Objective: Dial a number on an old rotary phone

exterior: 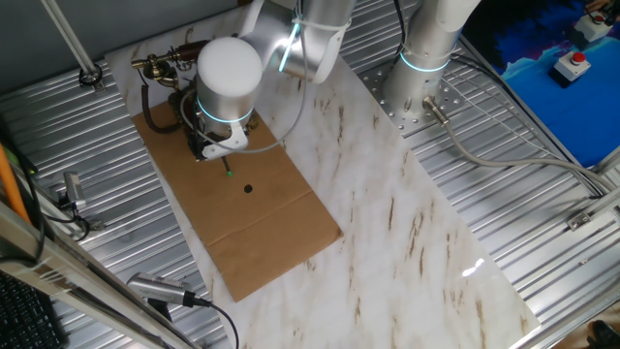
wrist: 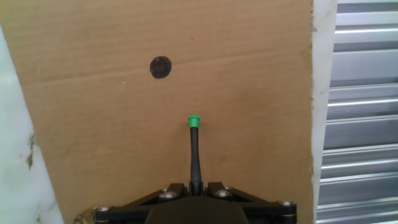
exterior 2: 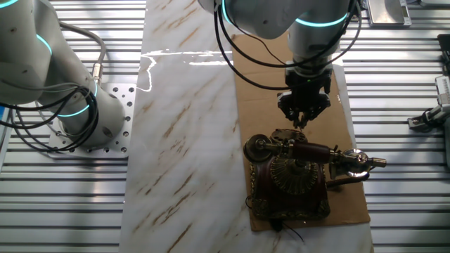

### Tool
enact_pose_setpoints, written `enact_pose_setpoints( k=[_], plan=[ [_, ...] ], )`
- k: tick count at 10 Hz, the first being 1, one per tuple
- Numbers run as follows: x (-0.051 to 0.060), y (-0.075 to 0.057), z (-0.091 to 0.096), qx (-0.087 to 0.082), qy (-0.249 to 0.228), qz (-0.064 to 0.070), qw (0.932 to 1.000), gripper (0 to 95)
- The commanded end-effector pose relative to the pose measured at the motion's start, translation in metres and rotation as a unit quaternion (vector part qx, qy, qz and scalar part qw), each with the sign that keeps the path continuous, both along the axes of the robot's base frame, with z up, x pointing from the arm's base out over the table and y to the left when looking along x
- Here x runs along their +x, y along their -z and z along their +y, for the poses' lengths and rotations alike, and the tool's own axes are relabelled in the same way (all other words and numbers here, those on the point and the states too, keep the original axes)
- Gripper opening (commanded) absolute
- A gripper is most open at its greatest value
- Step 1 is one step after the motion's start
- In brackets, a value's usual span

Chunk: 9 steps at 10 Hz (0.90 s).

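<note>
1. One small ornate red-brown and gold rotary phone point(exterior: 172, 82) is sitting at the far end of the flat brown cardboard sheet point(exterior: 262, 228) in one fixed view, largely hidden behind the arm; a green stick tip is showing just beside it.
2. Seen from the other fixed view, the gripper point(exterior 2: 304, 116) is hovering just beyond the brass-ended handset point(exterior 2: 309, 150), not yet over the round gold-cream dial point(exterior 2: 295, 174).
3. Looking along the hand view, the fingers are clamping the thin black green-tipped stick point(wrist: 194, 152), pointing at bare cardboard near a dark round spot point(wrist: 161, 67). The approach step seems to be in hand; next, the tip needs lining up with a dial hole.
</note>
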<state>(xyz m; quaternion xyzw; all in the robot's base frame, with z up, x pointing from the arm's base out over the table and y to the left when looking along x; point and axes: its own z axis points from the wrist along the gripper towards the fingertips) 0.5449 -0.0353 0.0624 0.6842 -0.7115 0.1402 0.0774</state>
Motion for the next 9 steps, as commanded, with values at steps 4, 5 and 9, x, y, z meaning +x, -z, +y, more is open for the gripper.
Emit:
enact_pose_setpoints(
  k=[4, 5, 9],
  plan=[
    [-0.0018, 0.0002, -0.0013, -0.002, -0.003, -0.002, 1.0000, 0.0],
    [-0.0018, 0.0003, -0.0013, -0.002, -0.004, -0.003, 1.0000, 0.0],
    [-0.0023, 0.0014, -0.0021, -0.004, -0.007, -0.004, 1.0000, 0.0]
  ],
)
